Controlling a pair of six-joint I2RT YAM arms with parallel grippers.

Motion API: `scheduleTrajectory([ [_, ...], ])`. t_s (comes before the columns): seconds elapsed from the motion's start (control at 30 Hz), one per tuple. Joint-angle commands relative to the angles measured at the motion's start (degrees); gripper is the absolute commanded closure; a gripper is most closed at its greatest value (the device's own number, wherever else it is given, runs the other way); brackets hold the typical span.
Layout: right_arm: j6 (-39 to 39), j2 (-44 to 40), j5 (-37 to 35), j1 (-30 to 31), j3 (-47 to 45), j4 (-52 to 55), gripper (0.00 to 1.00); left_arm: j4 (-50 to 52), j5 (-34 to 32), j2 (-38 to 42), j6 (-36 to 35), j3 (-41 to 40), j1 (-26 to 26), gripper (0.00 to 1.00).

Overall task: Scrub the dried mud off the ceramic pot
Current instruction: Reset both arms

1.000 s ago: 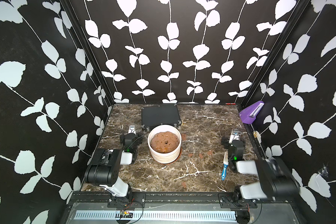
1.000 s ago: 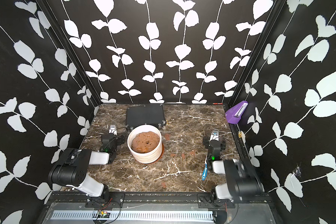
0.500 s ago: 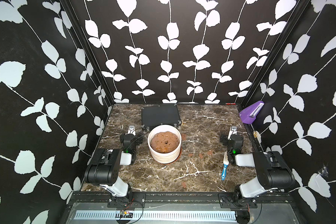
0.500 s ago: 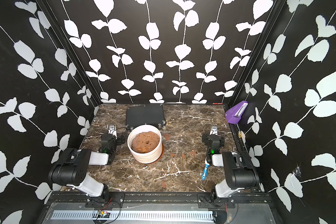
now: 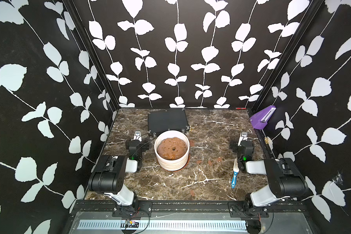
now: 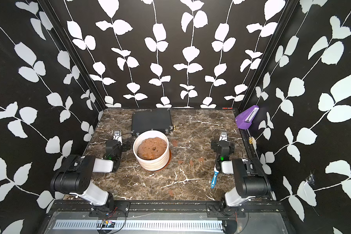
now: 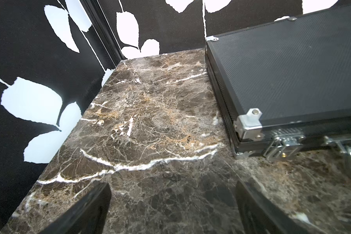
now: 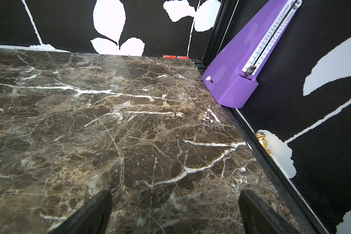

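The ceramic pot (image 5: 171, 162), white with faint ribs on an orange-brown saucer, stands left of the table's centre in both top views (image 6: 152, 163). A lumpy brown mound fills it. No dried mud can be made out on the wall sides that show. My left gripper (image 5: 137, 135) (image 7: 172, 185) lies low just left of the pot, pointing toward the back, open over bare marble. My right gripper (image 5: 243, 135) (image 8: 175, 192) rests near the right edge, also open and empty. A blue-handled brush (image 5: 234, 174) lies on the table beside the right arm.
A flat black case (image 5: 167, 120) (image 7: 292, 81) lies right behind the pot. A purple device (image 5: 261, 119) (image 8: 237, 66) leans on the right wall at the back corner. Reddish blotches (image 5: 199, 161) mark the marble right of the pot. Patterned walls enclose three sides.
The right arm's elbow has sunk lower and its gripper has slid slightly toward the back. The left arm, the pot and the brush have not moved.
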State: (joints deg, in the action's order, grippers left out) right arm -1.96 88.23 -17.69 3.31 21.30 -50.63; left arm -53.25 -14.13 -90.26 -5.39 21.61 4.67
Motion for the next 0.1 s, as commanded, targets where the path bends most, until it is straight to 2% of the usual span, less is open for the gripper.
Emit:
scheduleTrajectory([
  [0.0, -0.4, -0.6, 0.2, -0.1, 0.5, -0.5, 0.01, -1.3, 0.3, 0.7, 0.3, 0.2, -0.2, 0.01],
  [0.07, -0.4, -0.8, 0.3, -0.1, 0.2, -0.6, 0.01, -1.3, 0.3, 0.7, 0.3, 0.2, -0.2, 0.01],
])
